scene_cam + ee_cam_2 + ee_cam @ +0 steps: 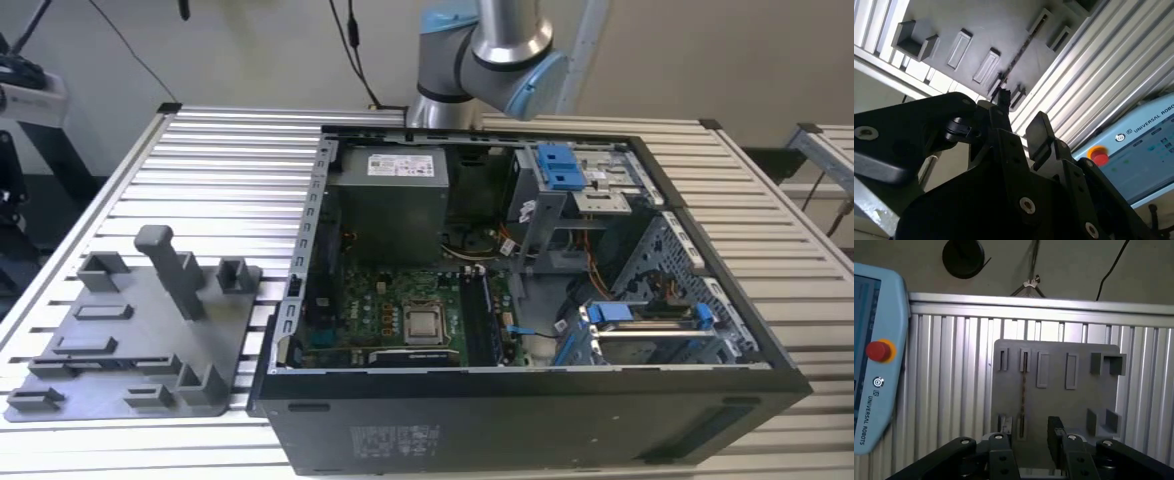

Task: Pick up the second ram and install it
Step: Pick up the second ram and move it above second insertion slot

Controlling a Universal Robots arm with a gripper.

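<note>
The second ram [1023, 390] is a thin dark stick standing on its edge in a slot of the grey fixture plate [1054, 405]. In the second wrist view the ram [1018, 54] shows as a narrow dark line on the plate [984, 30]. My gripper [1029, 440] hangs well above the plate, open, with nothing between its black fingers [1056, 432]. The ram lies roughly in line with the gap between the fingers [1040, 131] of my gripper [1021, 122]. In the exterior view the plate [134, 340] lies to the left of the open computer case [534, 300].
A grey upright post [167, 270] and low brackets stand on the plate. Inside the case are a motherboard [400, 320], a power supply [387, 200] and blue clips [561, 165]. A teach pendant [874, 365] is at the edge of the slatted table [200, 160] beside the plate.
</note>
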